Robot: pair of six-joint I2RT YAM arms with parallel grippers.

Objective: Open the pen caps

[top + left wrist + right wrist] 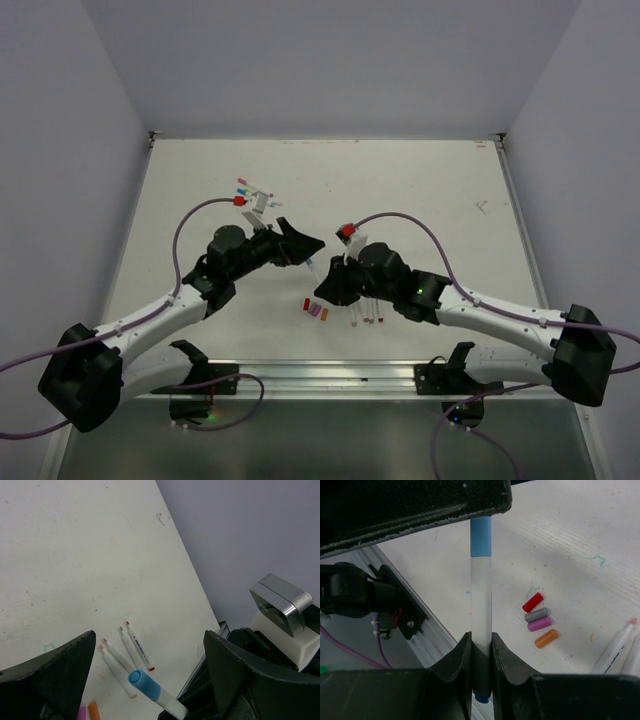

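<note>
My right gripper (481, 636) is shut on a white pen (481, 595) and holds it above the table with its blue cap (480, 537) pointing at the left gripper. My left gripper (150, 640) is open. The blue cap (145, 684) sits between its wide-apart jaws, touching neither. In the top view the two grippers meet at mid-table, left gripper (303, 245), right gripper (330, 285). Loose caps lie on the table: red (533, 601), grey (537, 614), pink (540, 624) and orange (546, 638).
Several uncapped white pens (122, 657) lie beside the loose caps, also in the top view (365, 312). More capped pens (250, 192) lie at the back left. A metal rail (330, 375) runs along the table's near edge. Purple cables arch over both arms.
</note>
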